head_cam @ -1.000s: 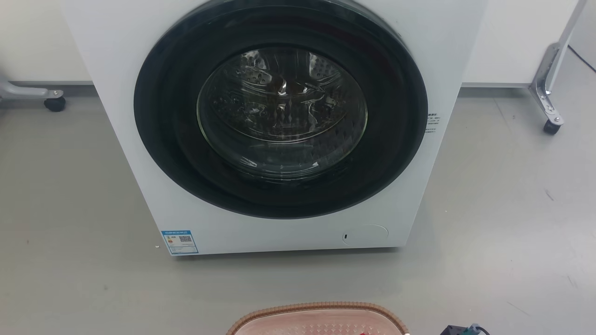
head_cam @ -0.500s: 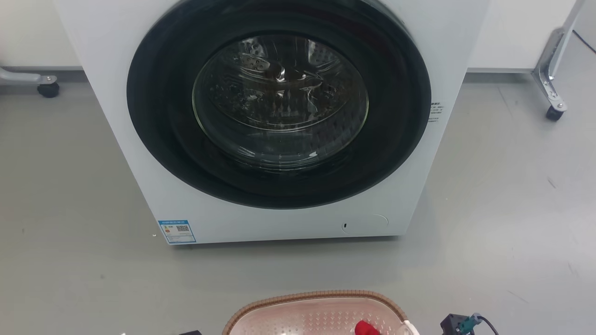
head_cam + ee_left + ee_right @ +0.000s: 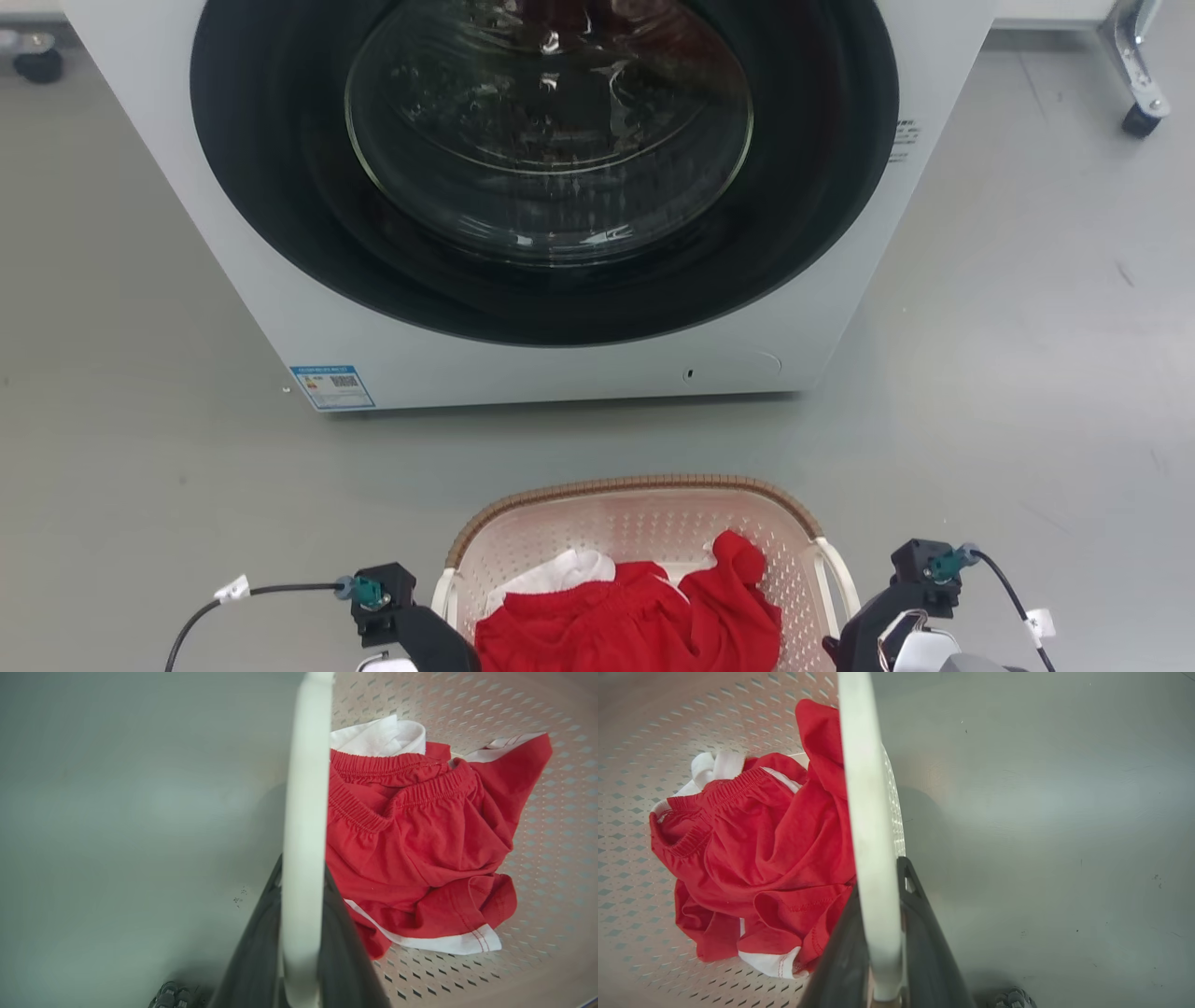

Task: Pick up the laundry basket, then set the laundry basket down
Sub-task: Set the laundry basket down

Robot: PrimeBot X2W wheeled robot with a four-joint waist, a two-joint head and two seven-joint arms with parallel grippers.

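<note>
The left gripper (image 3: 303, 877) is clamped on the left white handle (image 3: 303, 788) of the laundry basket (image 3: 644, 483), one dark finger on either side. The right gripper (image 3: 880, 877) pinches the right white handle (image 3: 866, 788) the same way. The basket is held between them, with red shorts (image 3: 635, 625) and a white cloth (image 3: 560, 569) heaped inside. Beyond it, across a strip of grey floor (image 3: 1027, 327), stands a white washing machine (image 3: 280, 308) — its round door (image 3: 551, 121) closed.

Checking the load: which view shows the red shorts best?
Left wrist view: the red shorts lie almost whole in the laundry basket. Right wrist view: the handle hides part; head view crops them.
</note>
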